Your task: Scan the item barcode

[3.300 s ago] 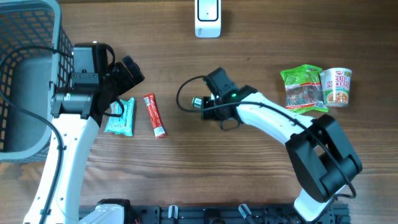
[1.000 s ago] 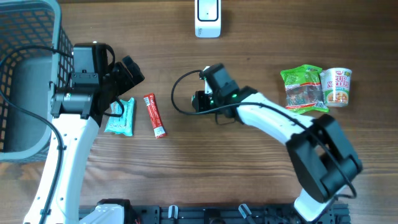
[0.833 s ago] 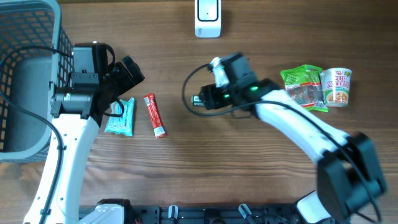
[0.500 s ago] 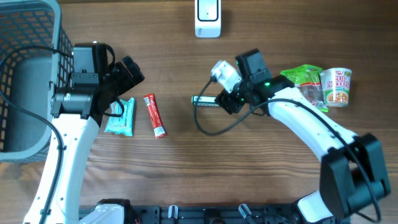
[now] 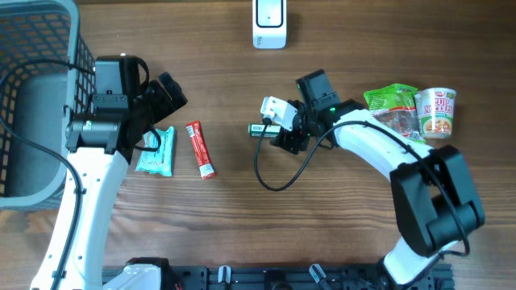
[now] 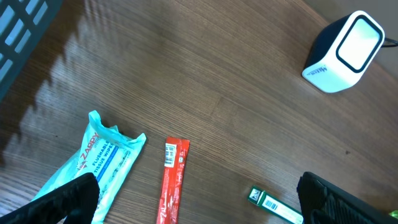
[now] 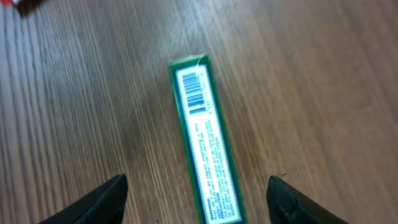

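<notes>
Hovering over the counter (image 5: 242, 225), the right gripper (image 7: 197, 186) has its fingers (image 7: 109, 196) spread apart. The slim green box (image 7: 206, 140) lies flat between them, touching neither. Its white label faces up, with the barcode at the far end. From overhead the box sits on the robot's side of the scanner (image 5: 269, 22), almost straight out from it and well apart. The left gripper (image 6: 199, 202) hangs to the scanner's left with its fingers (image 6: 78, 196) wide apart, gripping nothing. Under it, also left of the scanner and nearer the robot, a teal wrapper (image 5: 155, 151) and a red stick pack (image 5: 200, 149) lie side by side. A wire basket (image 5: 32, 97) stands farther left. To the scanner's right, a green snack bag (image 5: 391, 113) lies right beside a noodle cup (image 5: 436, 111).
</notes>
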Controlling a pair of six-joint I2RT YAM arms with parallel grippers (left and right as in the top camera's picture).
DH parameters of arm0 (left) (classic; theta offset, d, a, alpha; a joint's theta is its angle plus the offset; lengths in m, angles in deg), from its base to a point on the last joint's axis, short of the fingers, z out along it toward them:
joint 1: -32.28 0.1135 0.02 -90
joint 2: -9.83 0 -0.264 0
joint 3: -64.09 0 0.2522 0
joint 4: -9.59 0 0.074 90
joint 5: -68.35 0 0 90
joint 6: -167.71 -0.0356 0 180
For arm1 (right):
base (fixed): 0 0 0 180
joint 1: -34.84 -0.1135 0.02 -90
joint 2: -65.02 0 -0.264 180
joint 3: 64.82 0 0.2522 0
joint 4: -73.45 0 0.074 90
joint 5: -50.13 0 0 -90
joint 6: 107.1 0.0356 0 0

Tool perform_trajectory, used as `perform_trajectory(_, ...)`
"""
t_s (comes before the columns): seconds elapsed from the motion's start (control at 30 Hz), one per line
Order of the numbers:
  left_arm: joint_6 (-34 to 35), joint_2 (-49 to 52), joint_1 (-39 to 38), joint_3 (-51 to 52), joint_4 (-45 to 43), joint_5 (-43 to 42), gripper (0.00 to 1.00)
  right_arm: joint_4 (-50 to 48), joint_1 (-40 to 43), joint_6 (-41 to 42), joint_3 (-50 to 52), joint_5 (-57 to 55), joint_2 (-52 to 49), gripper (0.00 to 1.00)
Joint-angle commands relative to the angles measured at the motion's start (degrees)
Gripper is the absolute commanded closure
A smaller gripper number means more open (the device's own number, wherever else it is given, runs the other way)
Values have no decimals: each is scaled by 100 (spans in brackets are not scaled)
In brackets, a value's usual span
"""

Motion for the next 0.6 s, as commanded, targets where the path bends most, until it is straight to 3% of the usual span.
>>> perform_trajectory(0.0,52,-22,11,-52,-15,-24,0,-131,-4,-216,50,15,-332,29)
perform_trajectory(0.1,52,-22,11,-52,-13,-24,0,-149,-2,-214,50,-28,-426,36)
perform_trajectory(0.13,52,-22,11,-52,-13,-24,0,-146,-2,-212,50,-28,-431,41)
perform_trajectory(0.17,52,-22,11,-52,-15,-24,0,-146,-2,-197,50,-28,-431,54)
perform_trajectory(0.23,52,-22,11,-52,-13,-24,0,-142,-2,-186,50,-26,-431,64)
perform_trajectory(0.57,52,-22,11,-52,-13,-24,0,-107,-4,260,48,-20,-153,71)
